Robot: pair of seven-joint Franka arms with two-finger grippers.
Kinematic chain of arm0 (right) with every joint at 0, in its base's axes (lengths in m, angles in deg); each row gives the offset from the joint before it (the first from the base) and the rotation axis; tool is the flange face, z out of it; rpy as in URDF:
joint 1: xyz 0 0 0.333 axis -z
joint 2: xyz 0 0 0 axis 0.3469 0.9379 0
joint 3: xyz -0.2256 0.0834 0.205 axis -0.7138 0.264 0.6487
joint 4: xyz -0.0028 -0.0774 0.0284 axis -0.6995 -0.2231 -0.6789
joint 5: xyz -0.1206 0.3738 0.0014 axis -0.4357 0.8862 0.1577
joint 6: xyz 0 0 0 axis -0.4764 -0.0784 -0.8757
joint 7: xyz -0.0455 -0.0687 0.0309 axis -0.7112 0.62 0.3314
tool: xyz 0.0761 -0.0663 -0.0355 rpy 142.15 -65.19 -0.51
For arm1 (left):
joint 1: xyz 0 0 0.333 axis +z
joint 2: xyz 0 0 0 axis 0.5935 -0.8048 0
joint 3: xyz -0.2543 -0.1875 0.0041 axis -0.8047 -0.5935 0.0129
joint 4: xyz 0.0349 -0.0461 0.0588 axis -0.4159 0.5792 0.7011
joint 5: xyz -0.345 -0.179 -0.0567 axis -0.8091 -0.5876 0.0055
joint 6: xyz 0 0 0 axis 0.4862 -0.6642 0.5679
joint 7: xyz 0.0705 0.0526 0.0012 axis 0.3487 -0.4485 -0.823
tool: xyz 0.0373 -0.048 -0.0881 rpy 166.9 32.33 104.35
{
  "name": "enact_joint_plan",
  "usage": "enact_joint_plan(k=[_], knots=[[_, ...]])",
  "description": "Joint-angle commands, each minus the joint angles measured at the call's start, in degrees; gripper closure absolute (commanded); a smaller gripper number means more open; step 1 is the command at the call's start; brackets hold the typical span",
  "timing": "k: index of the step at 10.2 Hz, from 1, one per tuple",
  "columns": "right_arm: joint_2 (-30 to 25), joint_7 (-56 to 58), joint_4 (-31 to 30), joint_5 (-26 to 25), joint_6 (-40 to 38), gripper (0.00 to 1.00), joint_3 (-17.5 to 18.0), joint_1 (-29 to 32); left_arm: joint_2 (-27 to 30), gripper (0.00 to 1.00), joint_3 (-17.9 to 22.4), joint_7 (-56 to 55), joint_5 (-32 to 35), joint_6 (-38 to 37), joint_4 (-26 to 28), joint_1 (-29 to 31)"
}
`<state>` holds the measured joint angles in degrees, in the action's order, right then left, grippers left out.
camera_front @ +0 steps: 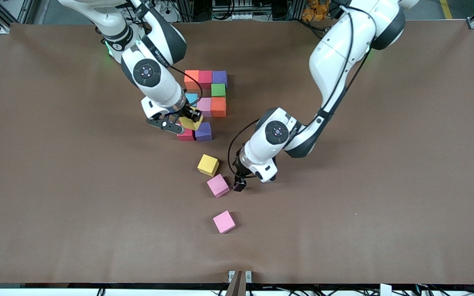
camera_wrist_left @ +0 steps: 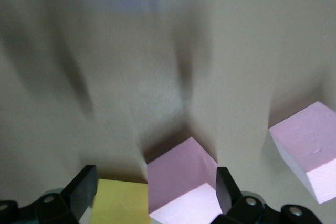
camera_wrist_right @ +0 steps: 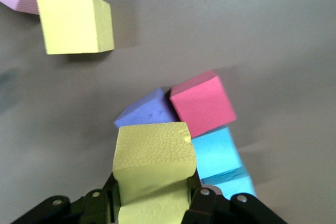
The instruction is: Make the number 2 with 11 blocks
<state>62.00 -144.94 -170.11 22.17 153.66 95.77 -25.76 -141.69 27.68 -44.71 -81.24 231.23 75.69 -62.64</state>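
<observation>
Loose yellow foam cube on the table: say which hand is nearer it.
Left. The left hand sits low beside the loose yellow foam cube; the right hand holds another yellow cube over the block figure.

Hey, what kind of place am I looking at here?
Probably a robotics lab bench. Two white robot arms work over a brown-covered table framed in aluminium. The right gripper holds a yellow cube beside coloured foam cubes; the left gripper hangs open beside a pink cube.

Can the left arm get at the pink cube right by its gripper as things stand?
Probably yes. The left gripper is open and sits low beside that pink cube, and its wrist view shows the cube between the fingers with nothing on top. The loose yellow cube lies close beside it, which could crowd one finger.
</observation>
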Motion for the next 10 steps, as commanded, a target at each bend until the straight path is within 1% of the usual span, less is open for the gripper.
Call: enact_joint_plan(k=[1, 2, 3, 5, 6, 8, 10], knots=[[4.5, -13.4, 3.5, 0.6, 3.0, 1.0, -0.6, -4.1, 3.7, 0.0, -4.5, 7.2, 0.4, -9.3, 1.1, 6.0], [6.9, -22.5, 4.9, 0.4, 5.3, 1.0, -1.1, -5.9, 4.6, 0.0, -5.9, 11.3, 0.8, -12.3, 1.1, 8.3], [9.9, -31.5, 7.2, -0.5, 6.2, 1.0, -2.5, -8.4, 5.0, 0.0, -6.2, 14.8, 0.8, -15.1, 1.1, 9.3], [13.4, -43.7, 10.5, -0.7, 6.6, 1.0, -6.4, -12.4, 5.3, 0.0, -6.1, 23.5, 0.9, -18.2, 1.2, 10.9], [14.6, -48.6, 11.5, -0.7, 6.6, 1.0, -7.6, -12.7, 5.1, 0.0, -6.0, 27.6, 0.9, -18.3, 1.4, 10.8], [16.4, -55.2, 11.5, -0.6, 9.0, 1.0, -9.2, -13.3, 5.1, 0.0, -5.9, 34.0, 2.0, -19.3, 1.6, 10.1], [16.9, -58.0, 11.2, -0.7, 9.1, 1.0, -9.6, -13.6, 6.1, 0.0, -5.8, 42.4, 2.7, -22.6, 1.4, 10.8]])
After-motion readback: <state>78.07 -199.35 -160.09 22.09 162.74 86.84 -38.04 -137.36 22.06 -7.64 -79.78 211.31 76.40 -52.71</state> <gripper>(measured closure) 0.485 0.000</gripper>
